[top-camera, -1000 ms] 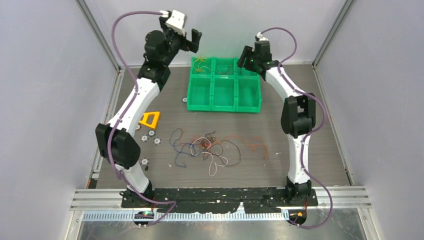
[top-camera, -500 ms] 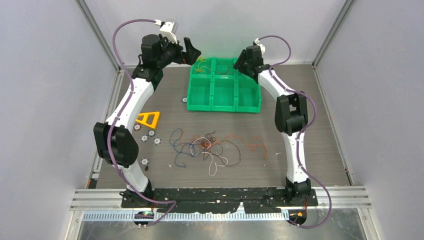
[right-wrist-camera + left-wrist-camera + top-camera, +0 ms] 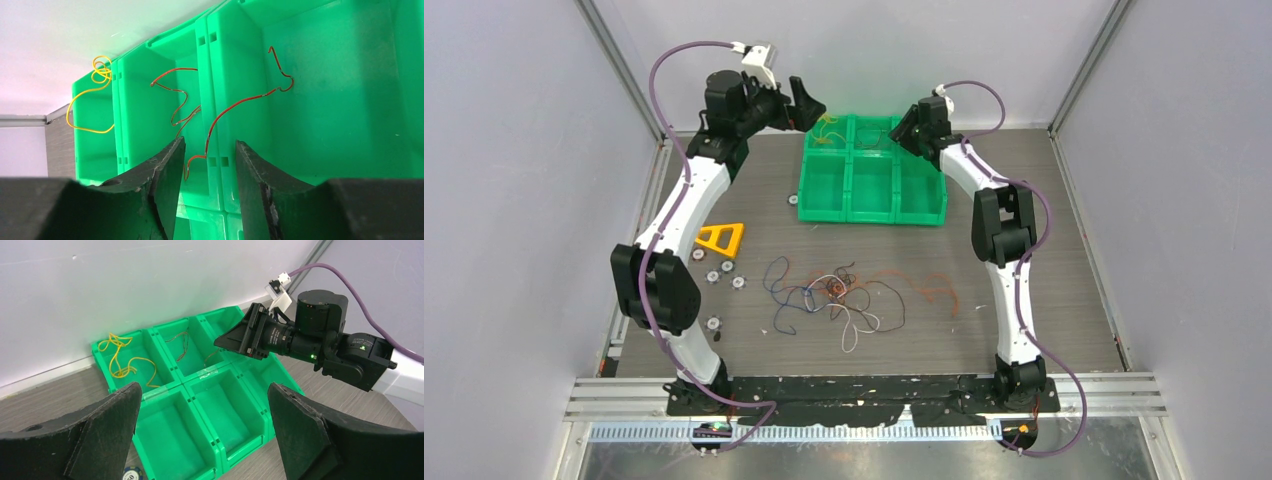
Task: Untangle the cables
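The tabletop [image 3: 1064,290] is a grey-brown board with a wood grain. Plain pale walls close it in on three sides: a left wall [image 3: 514,200], a right wall [image 3: 1194,200] and a far wall [image 3: 874,50]. An aluminium post [image 3: 621,75] rises at each far corner. A ribbed aluminium rail [image 3: 1114,397] runs along the near edge. Beyond the rail lie a white slotted strip [image 3: 864,430] and a brushed metal sheet [image 3: 874,462]. The light is soft and even, and shadows are faint.
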Controlling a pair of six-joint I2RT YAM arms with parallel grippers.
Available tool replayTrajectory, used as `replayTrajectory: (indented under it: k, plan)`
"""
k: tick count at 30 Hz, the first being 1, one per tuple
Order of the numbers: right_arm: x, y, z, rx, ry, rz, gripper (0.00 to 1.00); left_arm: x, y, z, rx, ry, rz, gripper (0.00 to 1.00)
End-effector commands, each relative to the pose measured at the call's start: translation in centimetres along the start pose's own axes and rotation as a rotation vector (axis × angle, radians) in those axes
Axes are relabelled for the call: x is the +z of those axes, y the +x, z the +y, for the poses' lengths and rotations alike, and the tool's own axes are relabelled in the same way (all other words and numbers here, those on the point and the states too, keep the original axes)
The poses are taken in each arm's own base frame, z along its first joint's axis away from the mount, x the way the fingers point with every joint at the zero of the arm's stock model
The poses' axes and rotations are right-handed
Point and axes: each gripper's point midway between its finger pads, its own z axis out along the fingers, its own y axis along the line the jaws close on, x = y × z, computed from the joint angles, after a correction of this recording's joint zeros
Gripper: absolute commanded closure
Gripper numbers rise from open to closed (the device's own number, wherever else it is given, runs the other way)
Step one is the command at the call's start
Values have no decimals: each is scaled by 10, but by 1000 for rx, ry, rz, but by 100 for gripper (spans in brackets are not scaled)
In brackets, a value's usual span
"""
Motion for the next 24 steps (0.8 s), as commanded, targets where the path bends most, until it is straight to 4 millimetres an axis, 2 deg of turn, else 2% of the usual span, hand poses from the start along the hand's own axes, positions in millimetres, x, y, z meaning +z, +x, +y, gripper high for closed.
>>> replayTrajectory:
  k: [1, 6, 15, 19, 24]
  plan:
    - [2, -18, 25, 33, -83, -56, 53, -9, -20, -6, 0, 21, -50, 0]
    - [2, -17, 30, 41, -112, -46, 58, -11, -19, -2, 0, 16, -51, 0]
    - [-35, -72, 42, -41, -62, -186, 55, -11, -16, -3, -24, 30, -48, 0]
    - [-43, -73, 46, -25, -64, -181, 55, -12, -16, -4, -28, 30, -49, 0]
    - [-39, -63, 42, 17, -70, -147, 56, -15, -22, -6, -15, 36, -70, 1]
